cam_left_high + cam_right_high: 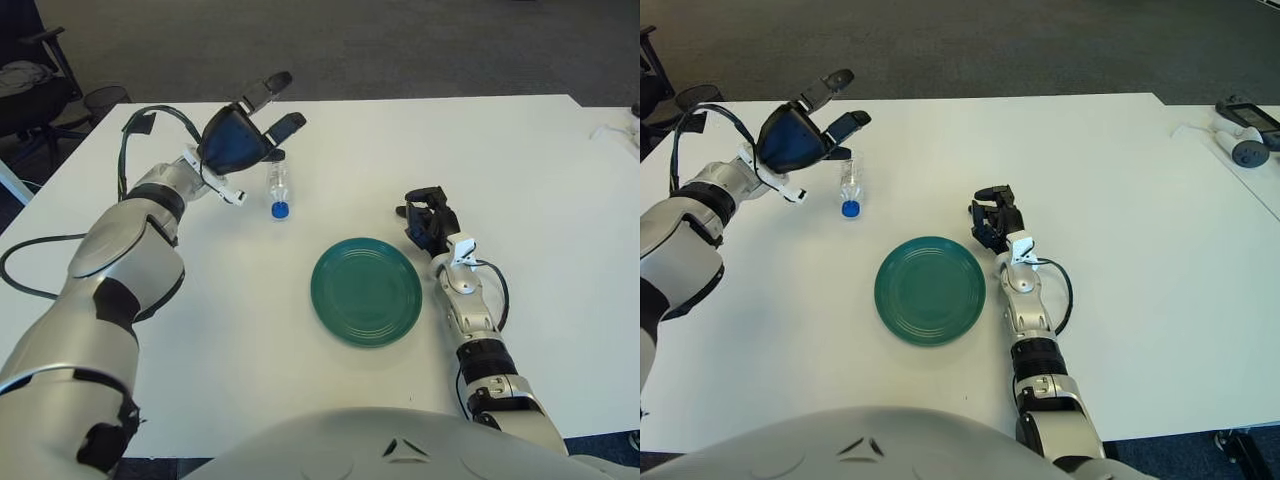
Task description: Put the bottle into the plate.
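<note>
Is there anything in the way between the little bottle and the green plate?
No. Only bare white table shows between the bottle and the green plate. The left hand hovers open by the bottle; the right hand shows right of the plate.

Pretty even, bright light from overhead; the white table (pixel 250 330) is lit flat with no harsh glare; only soft, faint shadows under the arms and beside the green plate (pixel 366 291); the floor at the back looks dimmer; everything's in decent focus, no motion blur.
</note>
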You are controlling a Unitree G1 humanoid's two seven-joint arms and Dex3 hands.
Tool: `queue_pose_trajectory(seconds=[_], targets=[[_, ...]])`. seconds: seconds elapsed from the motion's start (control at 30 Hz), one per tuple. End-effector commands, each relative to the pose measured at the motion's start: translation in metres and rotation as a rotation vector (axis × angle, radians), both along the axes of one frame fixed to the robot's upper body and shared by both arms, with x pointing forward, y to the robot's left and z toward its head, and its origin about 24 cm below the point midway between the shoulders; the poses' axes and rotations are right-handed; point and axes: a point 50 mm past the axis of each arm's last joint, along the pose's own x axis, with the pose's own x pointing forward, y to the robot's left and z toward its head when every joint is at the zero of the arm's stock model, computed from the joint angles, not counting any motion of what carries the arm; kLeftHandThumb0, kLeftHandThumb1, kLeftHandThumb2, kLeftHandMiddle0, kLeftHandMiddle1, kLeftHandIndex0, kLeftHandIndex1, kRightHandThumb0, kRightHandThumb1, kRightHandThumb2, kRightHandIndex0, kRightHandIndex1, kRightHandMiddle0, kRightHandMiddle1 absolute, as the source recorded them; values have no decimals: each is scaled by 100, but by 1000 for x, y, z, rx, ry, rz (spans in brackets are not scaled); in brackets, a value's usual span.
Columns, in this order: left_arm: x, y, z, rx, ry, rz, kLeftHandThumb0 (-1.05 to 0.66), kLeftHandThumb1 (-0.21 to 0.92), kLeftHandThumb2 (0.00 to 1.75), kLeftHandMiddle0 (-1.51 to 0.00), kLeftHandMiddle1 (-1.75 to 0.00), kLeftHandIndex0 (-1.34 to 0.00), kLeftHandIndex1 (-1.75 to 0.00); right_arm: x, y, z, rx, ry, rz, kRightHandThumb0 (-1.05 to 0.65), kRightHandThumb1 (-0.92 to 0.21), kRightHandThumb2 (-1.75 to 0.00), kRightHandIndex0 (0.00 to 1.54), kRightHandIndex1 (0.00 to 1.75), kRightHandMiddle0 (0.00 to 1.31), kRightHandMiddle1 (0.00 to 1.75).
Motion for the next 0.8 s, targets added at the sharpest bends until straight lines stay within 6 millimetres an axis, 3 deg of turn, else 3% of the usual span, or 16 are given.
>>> queue_pose_trajectory(seconds=[0.0,0.17,0.5,0.77], targets=[[2,3,3,-1,3,18,-78,92,55,-27,-49,-18,-140,-12,-2,-25,3,131,-6,-35,-92,-52,37,103,19,175],[5,6,4,44,34,73,-79,92,61,-20,-49,-8,-129,-12,-3,-26,1,129,-4,-35,-92,-52,37,102,19,175],[13,10,5,124,112,189,-77,92,60,-16,-45,-1,-127,-13,-5,-27,0,122,-1,-35,-92,-52,38,102,19,175],[17,19,0,295,179,305,-73,92,75,-9,-24,0,-92,-14,-6,-26,-2,114,3,-35,-92,-52,39,102,19,175]])
